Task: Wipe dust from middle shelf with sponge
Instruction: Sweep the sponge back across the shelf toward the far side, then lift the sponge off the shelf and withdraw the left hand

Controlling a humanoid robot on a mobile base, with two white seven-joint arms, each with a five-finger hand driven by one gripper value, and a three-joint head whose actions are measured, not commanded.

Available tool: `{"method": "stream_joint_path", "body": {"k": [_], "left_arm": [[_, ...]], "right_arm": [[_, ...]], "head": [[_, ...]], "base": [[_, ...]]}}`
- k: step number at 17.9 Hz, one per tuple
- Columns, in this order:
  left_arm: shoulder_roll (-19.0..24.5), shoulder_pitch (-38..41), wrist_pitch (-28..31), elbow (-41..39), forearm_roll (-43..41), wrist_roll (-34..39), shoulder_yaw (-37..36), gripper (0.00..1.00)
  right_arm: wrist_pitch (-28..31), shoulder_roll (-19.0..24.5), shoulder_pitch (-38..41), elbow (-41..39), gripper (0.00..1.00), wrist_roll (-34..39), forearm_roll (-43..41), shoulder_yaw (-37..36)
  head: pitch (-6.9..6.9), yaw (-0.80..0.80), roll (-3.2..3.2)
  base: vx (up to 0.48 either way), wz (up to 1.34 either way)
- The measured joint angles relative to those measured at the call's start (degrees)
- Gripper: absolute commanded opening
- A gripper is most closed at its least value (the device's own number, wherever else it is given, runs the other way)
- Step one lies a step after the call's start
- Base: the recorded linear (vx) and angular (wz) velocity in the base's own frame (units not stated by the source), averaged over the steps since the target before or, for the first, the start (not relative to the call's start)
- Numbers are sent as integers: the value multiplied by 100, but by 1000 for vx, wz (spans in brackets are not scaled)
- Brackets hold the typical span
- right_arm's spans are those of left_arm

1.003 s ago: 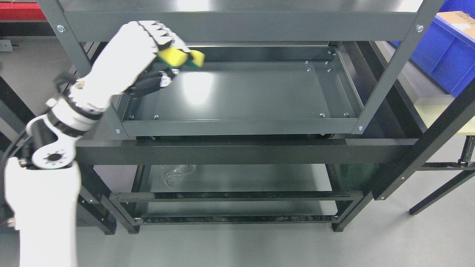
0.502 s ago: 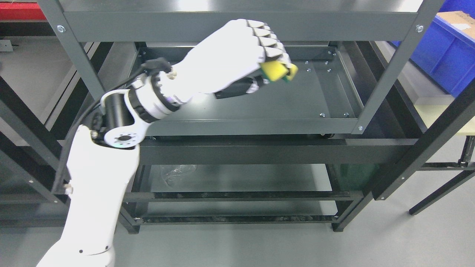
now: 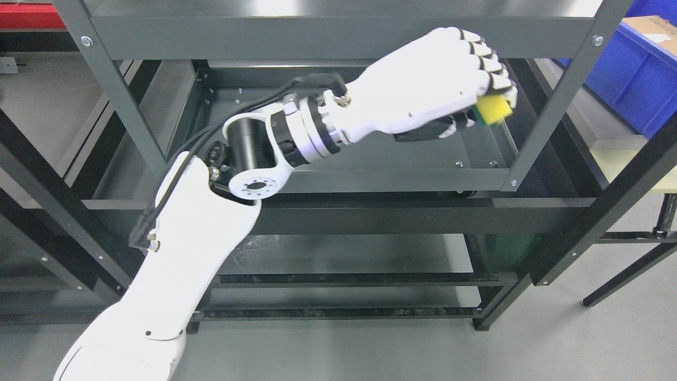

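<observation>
**Wiping pass at the right end of the middle shelf**

Reaching in from the lower left of the head view, the white left arm crosses the front of a dark grey metal shelving unit (image 3: 338, 34) and extends between its top tier and the middle shelf (image 3: 370, 159). The left robot hand (image 3: 449, 79) lies at the far right end of that shelf, close to the unit's front right upright post (image 3: 560, 100). Its fingers (image 3: 489, 63) are curled tightly downward over a sponge (image 3: 494, 111), so the hand is closed and holding it. The sponge is yellow with a green layer; only one end shows, protruding below and to the right of the knuckles, over the shelf's right-hand raised lip. Whether the sponge presses on the shelf surface or sits just above it cannot be told from this angle.

The middle shelf is a shallow tray with raised edges and small bolts near its corners; its surface reflects overhead light. A black cable (image 3: 254, 108) runs along the forearm to the wrist joint. Beneath the middle shelf, a lower tier (image 3: 338, 259) carries a piece of clear crumpled plastic (image 3: 254, 246), partly hidden by the arm. To the upper right, outside the unit, stands a blue bin (image 3: 629, 84) with a brown cardboard piece (image 3: 653, 29) resting on it. The floor (image 3: 555, 344) is plain grey. The right arm does not appear.
</observation>
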Motion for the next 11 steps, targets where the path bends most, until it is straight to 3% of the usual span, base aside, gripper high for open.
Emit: {"method": "stream_joint_path", "body": {"k": [8,11], "left_arm": [[-78,352,74,187,198,565,-648,9],[-93,897,535,272,777,899,-785,9]], "right_arm": [[0,0,0,0,100,0,0,0],[0,0,0,0,100,0,0,0]], "head": [[0,0,0],[0,0,0]], "base": [[0,0],[0,0]]}}
